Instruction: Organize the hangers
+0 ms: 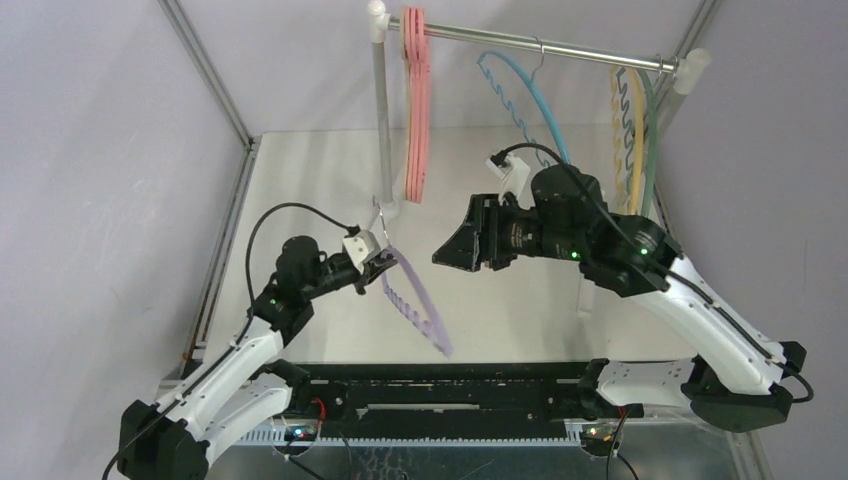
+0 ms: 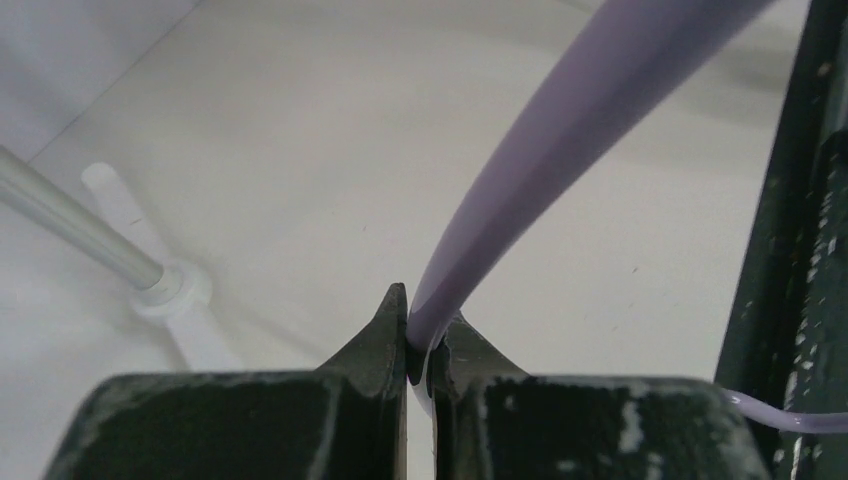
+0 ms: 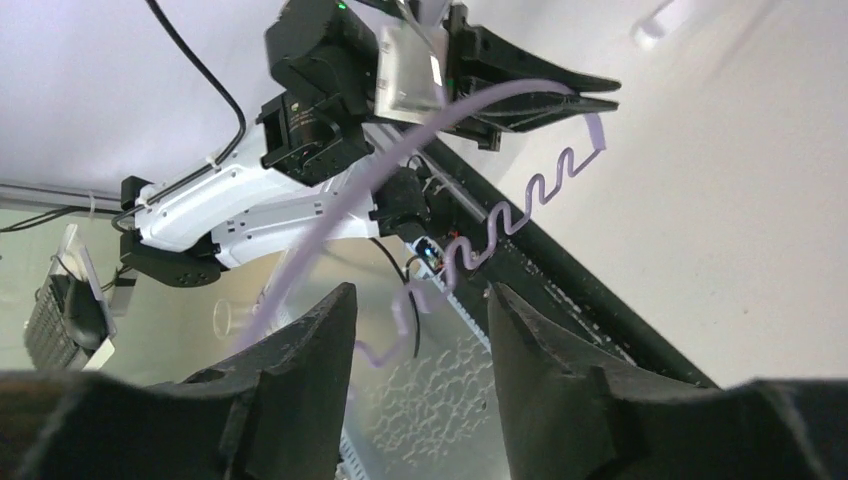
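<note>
My left gripper [image 1: 378, 262] [image 2: 420, 315] has its fingers pressed together on the purple hanger [image 1: 415, 300] [image 2: 560, 150], pinching it near the top of its arc. From there the hanger runs toward 5 o'clock, and its far tip ends close to the black bar [image 1: 450, 378] at the near edge of the table [image 1: 320, 170]. I cannot tell whether this tip touches the table. At 12 o'clock from these fingers stands the white pole [image 1: 381, 120] of the rail [image 1: 540, 45], with the pink hangers [image 1: 417, 110] hanging just beside it. My right gripper [image 1: 450, 250] [image 3: 420, 300] points to 9 o'clock with its fingers apart and holding nothing; bare table lies between it and the purple hanger. In the right wrist view the low end of this hanger's arc is blurred. Behind my right arm hangs the blue hanger [image 1: 520, 95], partly hidden by it. At the rail's right end hang the yellow hanger [image 1: 622, 130] and the green hanger [image 1: 651, 130], close to the frame post [image 1: 690, 40].
</note>
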Controlling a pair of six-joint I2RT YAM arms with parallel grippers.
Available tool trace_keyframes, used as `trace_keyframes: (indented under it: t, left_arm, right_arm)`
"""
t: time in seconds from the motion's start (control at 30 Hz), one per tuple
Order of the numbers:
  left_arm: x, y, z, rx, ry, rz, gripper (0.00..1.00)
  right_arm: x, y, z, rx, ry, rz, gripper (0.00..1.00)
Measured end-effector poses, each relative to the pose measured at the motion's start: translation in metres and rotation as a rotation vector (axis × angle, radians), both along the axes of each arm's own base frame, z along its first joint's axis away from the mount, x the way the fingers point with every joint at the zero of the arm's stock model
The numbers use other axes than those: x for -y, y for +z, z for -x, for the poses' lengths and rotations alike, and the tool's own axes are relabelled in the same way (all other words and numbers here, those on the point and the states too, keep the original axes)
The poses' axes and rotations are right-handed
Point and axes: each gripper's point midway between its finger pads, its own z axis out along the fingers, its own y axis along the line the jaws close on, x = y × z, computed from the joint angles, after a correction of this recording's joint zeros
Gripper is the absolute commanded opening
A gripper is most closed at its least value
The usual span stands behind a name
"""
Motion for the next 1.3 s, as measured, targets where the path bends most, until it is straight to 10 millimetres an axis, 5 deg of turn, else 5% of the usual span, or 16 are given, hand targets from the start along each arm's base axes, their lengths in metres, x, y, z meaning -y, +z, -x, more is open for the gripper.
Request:
trace_keyframes:
  t: [0.17, 0.37, 0.5, 0.83, 0.93, 1.07, 1.2, 1.23, 1.3]
  left_arm:
    - [-0.016, -0.016, -0.004, 0.016, 0.027, -0.169, 0.00]
    - [-0.037, -0.042, -0.005, -0.006, 0.075, -0.311, 0.00]
    - [-0.045, -0.049, -0.005, -0.019, 0.100, -0.354, 0.00]
    - [-0.052, -0.054, -0.008, -0.025, 0.135, -0.387, 0.00]
    - [-0.052, -0.054, -0.008, -0.026, 0.136, -0.386, 0.00]
    - [-0.052, -0.054, -0.008, -0.026, 0.136, -0.386, 0.00]
    - [-0.056, -0.055, -0.009, -0.028, 0.153, -0.397, 0.00]
    - [-0.057, -0.056, -0.010, -0.031, 0.157, -0.401, 0.07]
    - [-0.058, -0.057, -0.010, -0.033, 0.162, -0.405, 0.41]
  right_arm:
    - [0.020, 0.029, 0.001, 0.102, -0.047, 0.009, 0.68]
    - [0.039, 0.040, 0.012, 0.145, -0.045, 0.037, 0.72]
    - [0.033, 0.022, 0.034, 0.119, 0.039, 0.092, 0.73]
    - [0.018, -0.063, 0.080, -0.021, 0.207, 0.316, 0.74]
    - [0.020, -0.076, 0.083, -0.045, 0.210, 0.352, 0.62]
    - [0.020, -0.081, 0.084, -0.059, 0.211, 0.365, 0.02]
    - [0.019, -0.088, 0.084, -0.083, 0.198, 0.385, 0.00]
    - [0.019, -0.089, 0.083, -0.082, 0.194, 0.389, 0.00]
    - [0.020, -0.091, 0.082, -0.076, 0.185, 0.398, 0.00]
